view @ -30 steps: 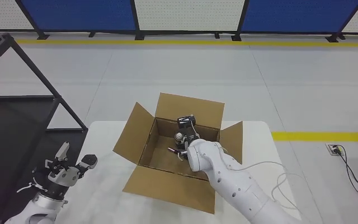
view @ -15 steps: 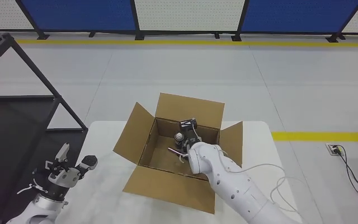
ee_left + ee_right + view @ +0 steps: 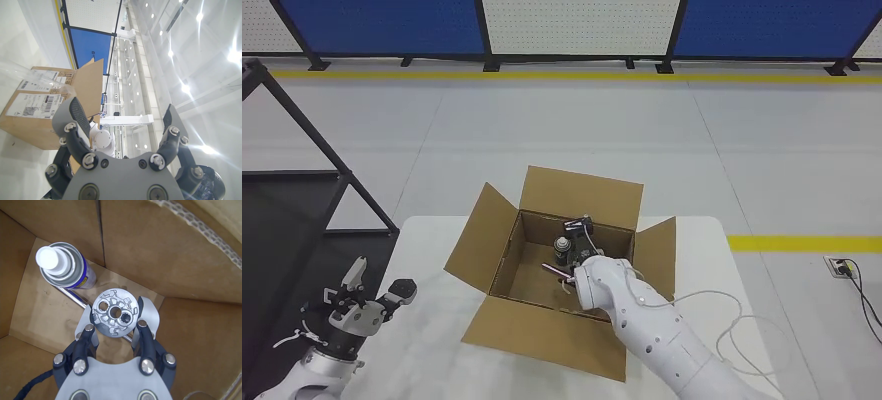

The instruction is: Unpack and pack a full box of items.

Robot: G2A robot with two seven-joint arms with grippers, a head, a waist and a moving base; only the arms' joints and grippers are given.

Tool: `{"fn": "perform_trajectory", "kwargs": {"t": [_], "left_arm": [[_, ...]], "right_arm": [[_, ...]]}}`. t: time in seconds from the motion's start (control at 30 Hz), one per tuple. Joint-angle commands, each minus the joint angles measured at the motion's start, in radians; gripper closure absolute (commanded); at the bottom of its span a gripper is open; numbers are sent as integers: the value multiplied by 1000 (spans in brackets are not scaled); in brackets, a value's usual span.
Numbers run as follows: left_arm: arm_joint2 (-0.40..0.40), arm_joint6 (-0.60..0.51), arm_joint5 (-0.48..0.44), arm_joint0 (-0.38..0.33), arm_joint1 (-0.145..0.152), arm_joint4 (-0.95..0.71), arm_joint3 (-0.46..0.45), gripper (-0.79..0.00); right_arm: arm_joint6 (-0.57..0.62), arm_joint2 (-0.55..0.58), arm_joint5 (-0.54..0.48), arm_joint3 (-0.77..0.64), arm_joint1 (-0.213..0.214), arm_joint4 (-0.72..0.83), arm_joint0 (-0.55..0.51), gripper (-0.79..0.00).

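Observation:
An open cardboard box (image 3: pixel 542 325) stands on the white table (image 3: pixel 432 340). My right arm reaches down into it, and the right gripper (image 3: pixel 115 311) is shut on a round grey metal disc (image 3: pixel 115 317) with holes, held above the box floor near a corner. An upright blue and silver spray can (image 3: pixel 65 266) with a white nozzle stands just beside the disc; it also shows in the top view as the can (image 3: pixel 562 247) next to the right gripper (image 3: pixel 578 228). My left gripper (image 3: pixel 122 111) is open and holds nothing, at the table's left edge (image 3: pixel 367 300), tilted upward.
A chrome rod (image 3: pixel 74 296) lies on the box floor under the can and disc. The box walls (image 3: pixel 151 256) close in around the right gripper. Clear plastic film (image 3: pixel 37 79) lies against the labelled box side (image 3: pixel 34 106). A black rack (image 3: pixel 292 220) stands left of the table.
My right gripper has sunk a little deeper into the box with the disc. The left arm has kept still.

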Motion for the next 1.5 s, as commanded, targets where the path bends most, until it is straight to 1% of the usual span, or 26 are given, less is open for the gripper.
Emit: {"fn": "perform_trajectory", "kwargs": {"t": [0.0,0.23,0.27,0.3,0.33,0.47,0.63,0.73,0.8,0.87,0.9,0.93,1.03,1.13,1.27,1.33,1.37,1.43,1.47], "left_arm": [[2,-2,-2,1,0,3,-1,-785],[-3,-3,-6,8,0,-1,-7,-785],[-5,-4,-7,9,0,-3,-7,-785],[-7,-3,-8,11,0,-4,-6,-785],[-8,-3,-9,12,0,-3,-6,-785],[-11,-4,-11,17,0,-5,-8,-785],[-12,-6,-15,22,0,-10,-11,-785],[-12,-8,-16,24,0,-11,-10,-785],[-13,-9,-17,25,0,-12,-10,-785],[-14,-9,-20,28,0,-16,-10,-785],[-14,-11,-21,29,-1,-17,-10,-785],[-15,-11,-21,30,-1,-19,-9,-785],[-17,-9,-22,32,-1,-20,-9,-785],[-19,-8,-24,34,-1,-21,-9,-785],[-21,-8,-24,36,-1,-23,-10,-785],[-21,-8,-25,37,-1,-23,-10,-785],[-21,-8,-25,37,-1,-23,-10,-785],[-21,-8,-26,37,-1,-23,-9,-785],[-20,-8,-26,37,-1,-23,-9,-785]], "right_arm": [[-10,13,-5,6,-1,7,-4,0],[-32,42,-45,61,-14,42,2,-3],[-35,43,-49,67,-16,43,4,-95],[-38,44,-51,72,-19,43,6,-154],[-39,44,-54,77,-21,42,7,-166],[-44,43,-56,93,-31,35,13,-151],[-44,45,-55,111,-42,25,16,-172],[-41,49,-59,119,-46,20,17,-169],[-39,53,-62,123,-48,16,18,-188],[-36,55,-63,127,-51,10,19,-237],[-35,57,-63,127,-52,7,19,-299],[-34,58,-63,129,-53,5,19,-311],[-31,64,-64,132,-56,-3,19,-317],[-29,70,-65,133,-58,-11,19,-360],[-27,78,-67,133,-61,-21,17,-360],[-26,82,-68,132,-62,-26,15,-385],[-25,84,-68,131,-62,-29,14,-449],[-23,90,-67,131,-63,-34,12,-480],[-22,92,-67,130,-64,-37,11,-517]]}}
